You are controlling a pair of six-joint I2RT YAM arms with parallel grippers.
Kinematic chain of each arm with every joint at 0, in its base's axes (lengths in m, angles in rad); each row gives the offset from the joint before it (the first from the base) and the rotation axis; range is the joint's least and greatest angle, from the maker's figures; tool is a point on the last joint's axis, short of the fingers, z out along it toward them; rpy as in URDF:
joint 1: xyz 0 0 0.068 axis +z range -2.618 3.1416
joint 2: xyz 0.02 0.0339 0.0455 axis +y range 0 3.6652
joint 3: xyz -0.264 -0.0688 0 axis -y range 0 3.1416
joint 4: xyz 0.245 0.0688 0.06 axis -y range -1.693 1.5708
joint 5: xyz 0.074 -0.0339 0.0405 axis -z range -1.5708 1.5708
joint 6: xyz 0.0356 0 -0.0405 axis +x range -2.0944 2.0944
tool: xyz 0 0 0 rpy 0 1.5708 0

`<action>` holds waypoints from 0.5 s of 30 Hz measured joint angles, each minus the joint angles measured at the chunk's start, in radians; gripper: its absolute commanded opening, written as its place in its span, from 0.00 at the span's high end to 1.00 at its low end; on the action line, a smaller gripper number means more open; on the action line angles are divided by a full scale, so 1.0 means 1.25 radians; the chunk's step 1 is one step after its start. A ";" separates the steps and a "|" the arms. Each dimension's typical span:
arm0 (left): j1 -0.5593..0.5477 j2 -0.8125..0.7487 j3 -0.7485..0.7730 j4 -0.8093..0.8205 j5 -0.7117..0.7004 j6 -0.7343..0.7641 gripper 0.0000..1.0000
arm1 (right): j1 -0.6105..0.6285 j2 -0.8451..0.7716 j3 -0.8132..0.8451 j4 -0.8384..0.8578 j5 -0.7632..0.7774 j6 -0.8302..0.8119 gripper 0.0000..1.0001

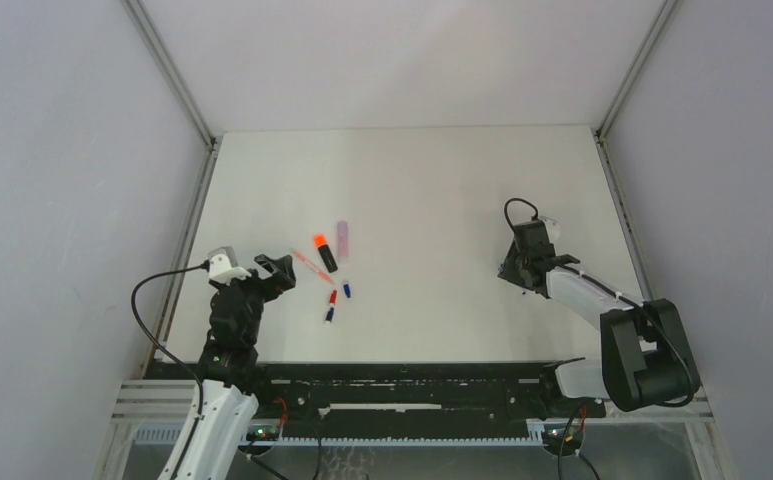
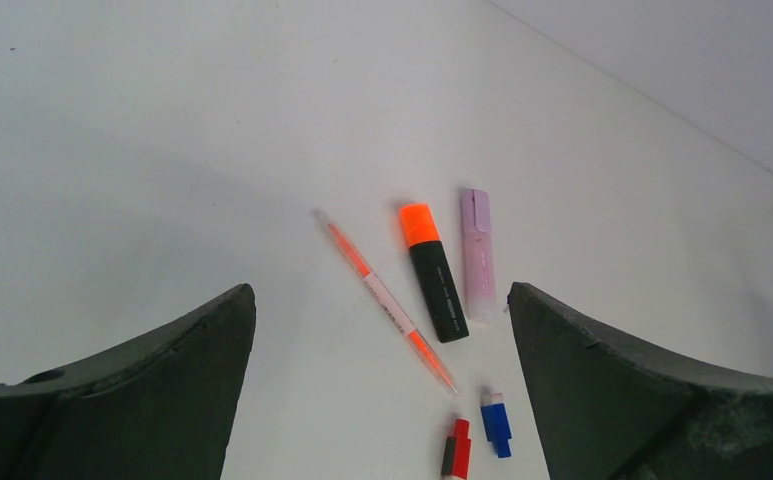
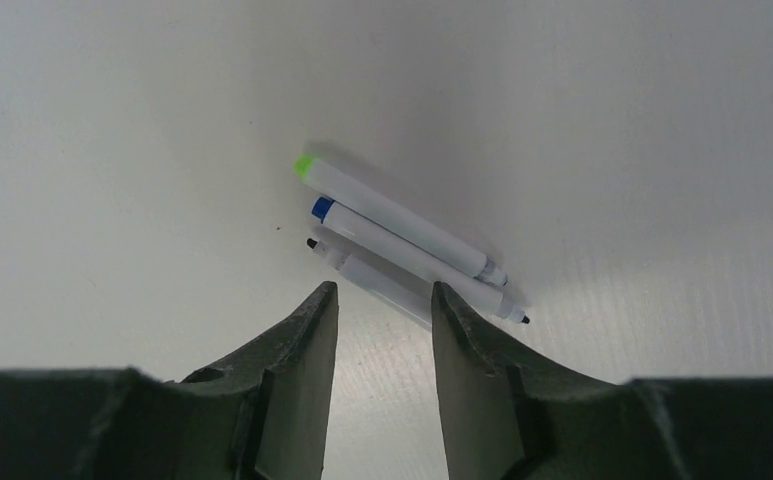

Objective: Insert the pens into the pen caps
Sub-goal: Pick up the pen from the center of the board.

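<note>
While the blue cap (image 2: 495,423) lies alone, white pens (image 3: 412,255) lie uncapped

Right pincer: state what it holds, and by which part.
Nothing that shows: the right pincer stands part-open, with the nearest white pen lying ungripped at its fingertips.

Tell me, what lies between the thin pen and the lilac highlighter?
The black highlighter with an orange end, clearest in the left wrist view.

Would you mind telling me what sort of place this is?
Most likely a robotics lab test cell: a white table boxed in by plain grey walls and metal rails, two arms bolted at its near edge, and a few pens laid out.
</note>
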 measured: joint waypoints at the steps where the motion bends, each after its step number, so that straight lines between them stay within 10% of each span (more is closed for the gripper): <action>1: 0.000 0.000 0.000 0.000 0.000 0.000 0.01 | 0.000 0.002 0.001 -0.001 -0.001 0.000 0.63; 15: 0.000 -0.008 0.000 0.001 0.000 0.000 0.01 | 0.011 0.009 0.007 -0.036 -0.033 0.002 0.67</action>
